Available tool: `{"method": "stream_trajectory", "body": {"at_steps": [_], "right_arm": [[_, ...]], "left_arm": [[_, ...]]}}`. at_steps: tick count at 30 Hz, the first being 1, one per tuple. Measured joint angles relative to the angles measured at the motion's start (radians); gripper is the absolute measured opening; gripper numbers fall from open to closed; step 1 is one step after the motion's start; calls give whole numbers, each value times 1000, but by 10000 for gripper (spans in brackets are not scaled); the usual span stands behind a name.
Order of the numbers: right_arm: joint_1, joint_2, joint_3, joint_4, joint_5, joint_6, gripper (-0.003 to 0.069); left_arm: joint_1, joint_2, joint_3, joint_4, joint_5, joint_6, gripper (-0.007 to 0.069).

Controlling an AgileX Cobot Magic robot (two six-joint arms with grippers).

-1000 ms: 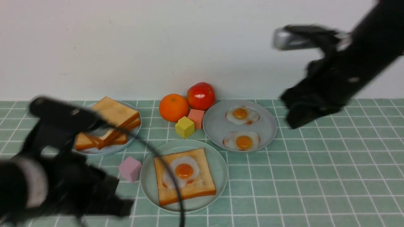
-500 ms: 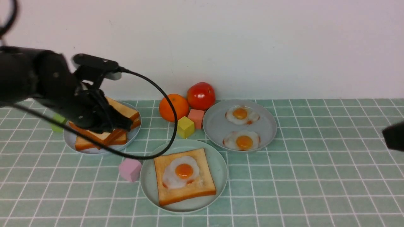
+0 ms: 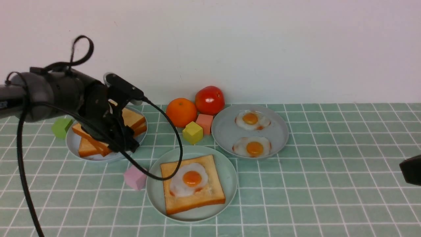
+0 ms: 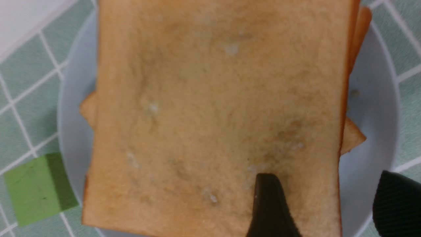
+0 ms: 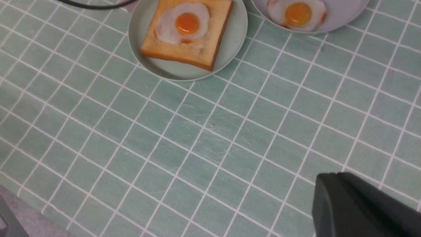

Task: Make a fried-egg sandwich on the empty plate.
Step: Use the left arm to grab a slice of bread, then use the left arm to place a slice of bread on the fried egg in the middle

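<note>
Open tile (image 3: 329, 197) lies right of and in front of the mint plate (image 3: 231, 179), giving free approach to its right and near rims; only the right gripper (image 3: 411, 169) shows there, at the far right edge. Left side is tight: pink cube (image 3: 135, 177) just beside the rim, and the left arm's black cable (image 3: 176, 138) loops across that rim in the front view. Behind, the yellow cube (image 3: 192, 132), salmon cube (image 3: 204, 122), orange (image 3: 181, 112) and tomato (image 3: 209, 99) crowd the gap between toast plate (image 3: 95, 158) and egg plate (image 3: 223, 131); the left arm (image 3: 62, 95) hangs over the toast stack (image 3: 132, 118), with the green cube (image 3: 61, 128) just beside that plate's outer rim.
</note>
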Motion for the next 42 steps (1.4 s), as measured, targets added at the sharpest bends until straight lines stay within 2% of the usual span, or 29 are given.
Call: {"method": "stream_trajectory", "body": {"at_steps": [3, 8, 11, 15, 21, 25, 26, 28, 29, 32, 35, 42], "right_arm": [[0, 0, 0, 15, -3, 0, 1], [0, 0, 0, 19, -11, 0, 2], [0, 0, 0, 19, -11, 0, 2], [0, 0, 0, 22, -12, 0, 4], [0, 0, 0, 22, -7, -1, 9], [0, -4, 0, 19, 1, -2, 11], [0, -15, 0, 18, 4, -2, 11], [0, -24, 0, 16, 4, -7, 13], [0, -41, 0, 14, 6, -18, 13], [0, -66, 0, 14, 7, -24, 13], [0, -82, 0, 14, 7, -25, 13], [0, -86, 0, 21, 8, -26, 14]], "left_arm": [[0, 8, -4, 11, 2, -14, 356], [2, 8, -12, 20, 18, -44, 137], [1, 8, -24, 20, 36, -46, 68], [1, 1, -46, 8, 74, -48, 62], [-19, -140, -50, -43, 137, -47, 62], [-139, -280, 17, -53, 137, 22, 59], [-217, -334, 83, -63, 119, 61, 59], [-276, -357, 123, -67, 104, 86, 59], [-346, -369, 187, -68, 89, 121, 59], [-432, -360, 263, -59, 85, 164, 59], [-467, -341, 316, -33, 62, 198, 57], [-472, -315, 331, 21, -42, 217, 55]]}}
